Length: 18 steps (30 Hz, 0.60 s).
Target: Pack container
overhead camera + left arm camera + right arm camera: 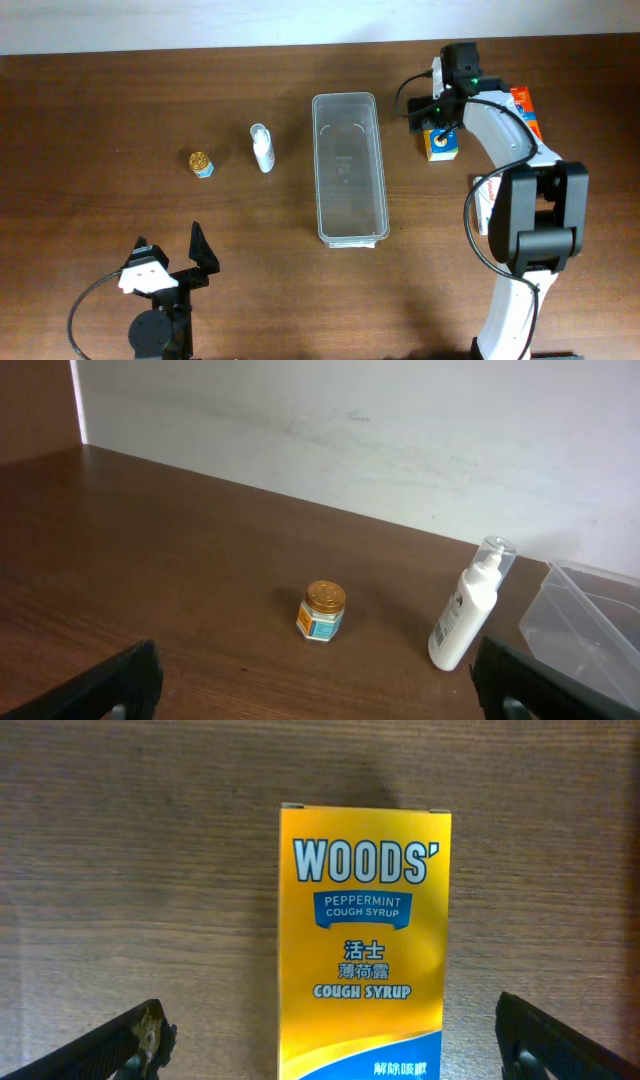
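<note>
The clear plastic container point(348, 170) lies empty at the table's middle; its corner shows in the left wrist view point(590, 620). A yellow and blue Woods' cough syrup box point(443, 150) lies to its right. My right gripper point(440, 125) hovers over this box, open, with one finger on each side of the box point(365, 940) and nothing held point(335, 1045). A white pump bottle point(262, 148) point(468, 610) and a small gold-lidded jar point(201, 163) point(322, 610) sit left of the container. My left gripper point(168, 243) point(315, 695) is open and empty near the front left.
An orange box point(527, 112) lies at the far right beside the right arm. A white box point(487, 205) lies partly under that arm. A white wall runs along the table's back edge point(400, 450).
</note>
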Each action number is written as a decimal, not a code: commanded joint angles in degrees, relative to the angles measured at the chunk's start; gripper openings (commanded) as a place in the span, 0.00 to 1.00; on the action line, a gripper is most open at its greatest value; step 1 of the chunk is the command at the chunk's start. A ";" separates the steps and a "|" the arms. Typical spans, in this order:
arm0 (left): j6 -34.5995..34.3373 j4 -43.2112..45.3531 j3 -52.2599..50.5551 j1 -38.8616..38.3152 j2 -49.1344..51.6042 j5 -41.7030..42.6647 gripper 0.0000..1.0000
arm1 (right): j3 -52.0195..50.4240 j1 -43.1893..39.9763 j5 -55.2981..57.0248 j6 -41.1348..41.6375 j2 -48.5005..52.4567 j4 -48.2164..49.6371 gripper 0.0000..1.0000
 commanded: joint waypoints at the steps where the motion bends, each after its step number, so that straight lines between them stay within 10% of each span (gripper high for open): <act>1: -0.50 -0.02 -0.33 0.09 -0.37 0.63 1.00 | -0.57 -0.17 1.57 -0.31 0.66 0.57 0.98; 18: -0.52 -0.02 -0.33 0.09 -0.37 0.61 0.99 | -0.57 -1.62 0.72 -0.33 4.17 0.39 0.99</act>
